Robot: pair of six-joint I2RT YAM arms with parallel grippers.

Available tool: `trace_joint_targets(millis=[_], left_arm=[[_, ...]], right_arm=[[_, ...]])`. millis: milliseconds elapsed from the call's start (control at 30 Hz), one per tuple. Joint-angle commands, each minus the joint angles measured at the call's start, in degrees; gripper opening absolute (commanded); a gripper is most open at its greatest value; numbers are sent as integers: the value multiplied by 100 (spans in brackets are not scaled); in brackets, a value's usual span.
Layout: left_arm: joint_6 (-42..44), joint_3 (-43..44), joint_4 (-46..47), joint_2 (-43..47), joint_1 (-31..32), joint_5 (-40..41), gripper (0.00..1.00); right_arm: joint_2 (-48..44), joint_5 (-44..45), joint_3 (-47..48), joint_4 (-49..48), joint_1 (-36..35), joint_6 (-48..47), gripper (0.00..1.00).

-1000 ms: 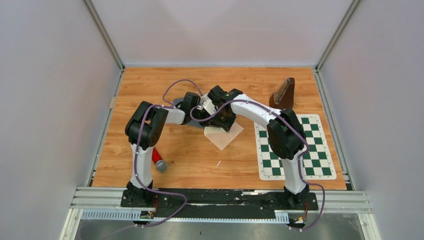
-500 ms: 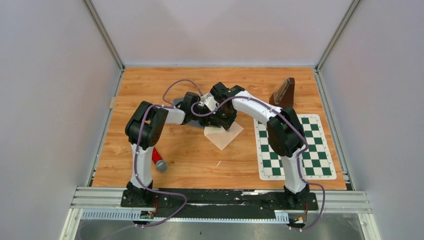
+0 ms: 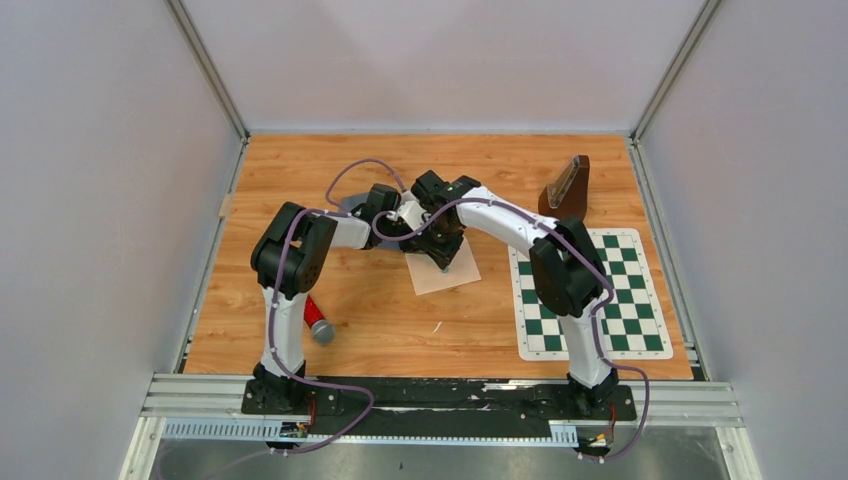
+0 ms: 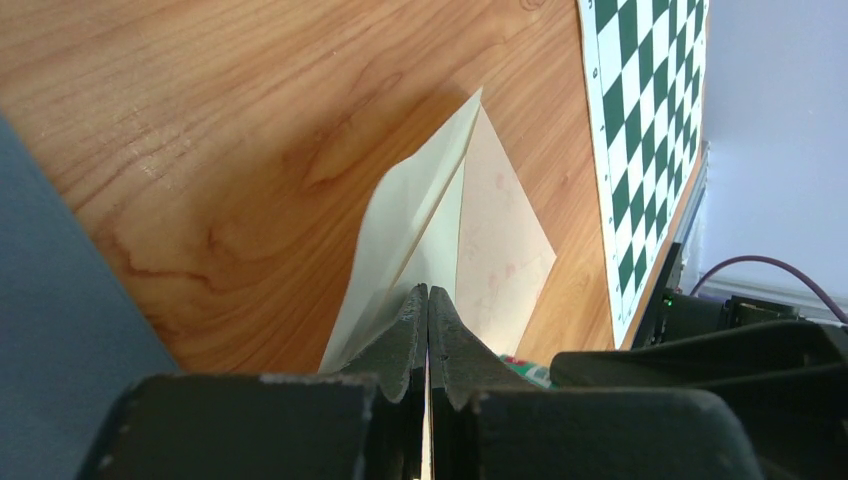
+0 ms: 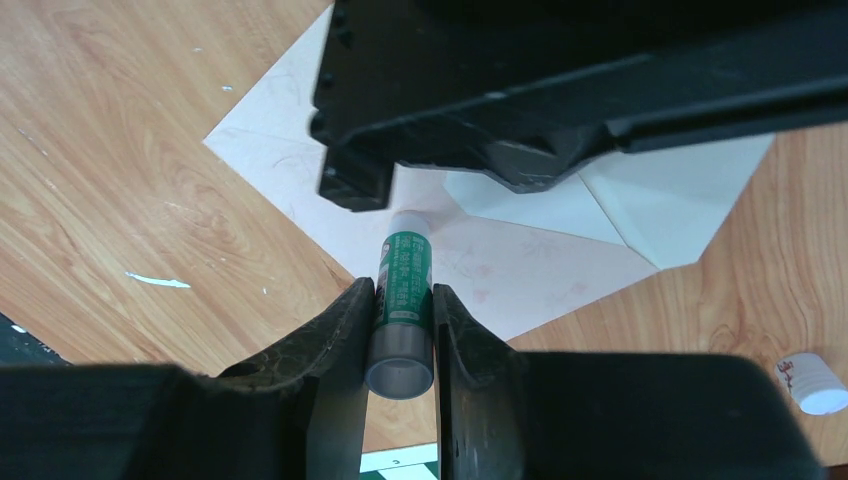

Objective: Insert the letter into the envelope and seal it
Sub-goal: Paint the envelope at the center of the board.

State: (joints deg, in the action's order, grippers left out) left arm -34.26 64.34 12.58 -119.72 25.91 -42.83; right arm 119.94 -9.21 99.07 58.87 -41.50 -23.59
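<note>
Two grippers meet over the envelope [image 3: 446,276], which lies flat near the middle of the worktop [image 3: 380,320], just left of the chess mat [image 3: 590,300]. Left gripper [image 4: 428,300]: jaws fully closed, with a thin cream edge of the envelope pinched between the fingertips; from that wrist view the paper fans away from the tips as a cream fold beside a paler pinkish panel with faint marks. Cannot tell whether that panel is the letter or the flap. Right gripper [image 5: 402,325]: jaws closed on a green glue stick [image 5: 405,265], clamped near its grey base, white tip pointing down at the pinkish panel. The tip sits at the edge of the left gripper's black body, so contact with the paper cannot be confirmed. White cap [image 5: 812,385] lies on the bare wood, apart from the envelope. Brown stand [image 3: 567,188] at the far right of the worktop; red-and-grey object [image 3: 318,322] lies beside the left arm.
</note>
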Motion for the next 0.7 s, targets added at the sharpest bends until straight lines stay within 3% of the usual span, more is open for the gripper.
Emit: trace_joint_targets(millis=[0,433,533,567,667], left_arm=[[142,-61,-252,-270,28,465,0],[-2,-80,29,-339,6,326,1],[-252,-184,429,-56,-206,45,12],[-453,-325,742,187,-367,-20,20],[-885,-695,1463,704,-716,-528,26]], right_arm=[[137,-305,18,117,-175,161,0],[117,77,83,-162,-255,111,0],[129,90,16,-147,-216,145,0],[111,68,-24,-146,-203,163,0],[19,23,-137,-153,-176,196,0]])
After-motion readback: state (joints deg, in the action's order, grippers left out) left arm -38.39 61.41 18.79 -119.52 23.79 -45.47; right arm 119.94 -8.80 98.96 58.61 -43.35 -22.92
